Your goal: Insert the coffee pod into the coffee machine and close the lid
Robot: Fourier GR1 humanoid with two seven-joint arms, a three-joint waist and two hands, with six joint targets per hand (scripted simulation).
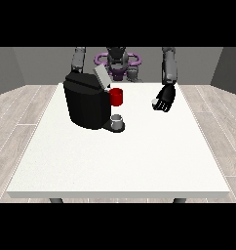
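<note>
Coffee machine [86, 105] lid [101, 77] up, hand [164, 100] apart.

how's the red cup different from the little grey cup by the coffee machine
The red cup is bright red and looks larger; the grey cup is pale grey and looks smaller. The red cup shows higher in the view, level with the upper part of the coffee machine, beside its raised lid; the grey cup stands low on the machine's base. Both are on the machine's side nearer the robot hand at the view's right.
</note>
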